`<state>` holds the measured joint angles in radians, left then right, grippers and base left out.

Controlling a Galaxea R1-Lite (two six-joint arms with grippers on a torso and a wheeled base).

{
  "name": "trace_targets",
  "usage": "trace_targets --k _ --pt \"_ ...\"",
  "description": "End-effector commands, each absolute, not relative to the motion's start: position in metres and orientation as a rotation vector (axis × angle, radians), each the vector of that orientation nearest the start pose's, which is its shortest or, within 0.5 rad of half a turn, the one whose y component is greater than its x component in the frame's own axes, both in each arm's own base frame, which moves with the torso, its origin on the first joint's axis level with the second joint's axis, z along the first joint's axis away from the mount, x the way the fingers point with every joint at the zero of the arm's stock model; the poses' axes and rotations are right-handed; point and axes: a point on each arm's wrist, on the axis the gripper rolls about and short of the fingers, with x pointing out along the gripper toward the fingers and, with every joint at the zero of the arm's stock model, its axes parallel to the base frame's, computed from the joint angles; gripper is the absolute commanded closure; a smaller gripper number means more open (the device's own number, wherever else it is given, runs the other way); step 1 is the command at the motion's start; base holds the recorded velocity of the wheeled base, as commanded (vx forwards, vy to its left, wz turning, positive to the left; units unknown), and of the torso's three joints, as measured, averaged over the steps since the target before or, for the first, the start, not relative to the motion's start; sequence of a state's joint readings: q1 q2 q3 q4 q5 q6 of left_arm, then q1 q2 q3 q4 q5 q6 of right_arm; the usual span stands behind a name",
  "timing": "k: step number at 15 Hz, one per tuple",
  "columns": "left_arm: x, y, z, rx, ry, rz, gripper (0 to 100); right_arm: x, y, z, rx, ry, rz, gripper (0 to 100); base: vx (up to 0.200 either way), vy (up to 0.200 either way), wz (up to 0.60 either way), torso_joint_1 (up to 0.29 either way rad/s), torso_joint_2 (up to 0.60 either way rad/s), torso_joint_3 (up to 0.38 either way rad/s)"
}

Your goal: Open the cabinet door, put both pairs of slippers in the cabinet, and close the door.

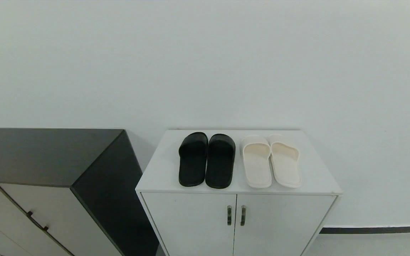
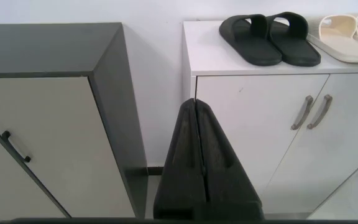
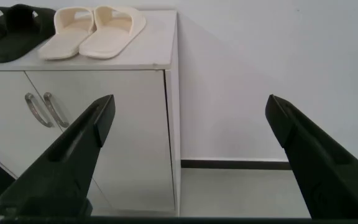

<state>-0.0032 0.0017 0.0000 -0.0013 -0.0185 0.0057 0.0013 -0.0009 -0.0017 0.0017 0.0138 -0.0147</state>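
White cabinet (image 1: 155,177): lower part cut off by head view's edge; inside hidden behind shut doors (image 1: 190,227). Cream slippers (image 2: 347,38) clipped at left wrist view's edge, black slippers (image 3: 8,34) at right wrist view's.

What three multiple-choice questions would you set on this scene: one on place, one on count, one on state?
1. Where do the black slippers lie? A on the floor; B on top of the white cabinet; C inside it.
2. How many handles are on its doors? A two; B one; C four.
3. How do the doors stand? A both open; B one open; C both shut.
Answers: B, they rest on its top beside the cream slippers; A, one bar on each door by the middle seam; C, both lie flush with the front.
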Motion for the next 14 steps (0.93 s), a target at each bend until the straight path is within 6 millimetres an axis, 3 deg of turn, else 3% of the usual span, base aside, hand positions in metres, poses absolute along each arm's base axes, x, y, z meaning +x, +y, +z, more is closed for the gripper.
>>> trace_targets --k 1,2,3,4,5,9,10,12,14 --pt "-0.023 0.000 0.076 0.006 0.001 -0.021 100 -0.023 0.000 0.076 -0.017 -0.002 0.015 0 0.000 0.000 0.00 0.000 0.00 0.000" --pt "-0.023 0.000 0.076 0.005 0.001 -0.021 100 -0.023 0.000 0.076 -0.035 -0.005 0.021 0 0.000 0.000 0.00 0.000 0.00 0.000" --pt "-0.023 0.000 0.076 0.003 0.002 -0.020 100 -0.030 0.000 0.111 -0.041 -0.117 0.030 0 0.000 0.000 0.00 0.000 0.00 0.000" --pt "-0.023 0.000 0.076 0.008 0.000 -0.020 100 -0.023 0.001 0.124 0.000 -0.025 0.054 0 0.000 0.000 0.00 0.000 0.00 0.000" --pt "-0.023 0.000 0.076 0.011 0.000 -0.021 100 -0.016 0.001 0.124 -0.001 0.035 0.074 0 0.000 0.000 0.00 0.000 0.00 0.000" --pt "-0.023 0.000 0.076 0.021 0.001 -0.021 100 0.034 0.006 0.145 0.017 0.227 0.237 0 0.000 0.000 0.00 0.000 0.00 0.000" --pt "-0.023 0.000 0.076 0.028 0.001 -0.023 100 0.066 0.012 0.161 0.021 0.234 0.310 0 0.000 0.000 0.00 0.000 0.00 0.000" --pt "-0.023 0.000 0.076 0.031 0.001 -0.023 100 0.101 0.037 0.166 0.003 0.286 0.373 0 0.000 0.000 0.00 0.000 0.00 0.000" --pt "-0.023 0.000 0.076 0.037 0.001 -0.023 100 0.111 0.090 0.169 0.039 0.285 0.419 0 0.000 0.000 0.00 0.000 0.00 0.000"
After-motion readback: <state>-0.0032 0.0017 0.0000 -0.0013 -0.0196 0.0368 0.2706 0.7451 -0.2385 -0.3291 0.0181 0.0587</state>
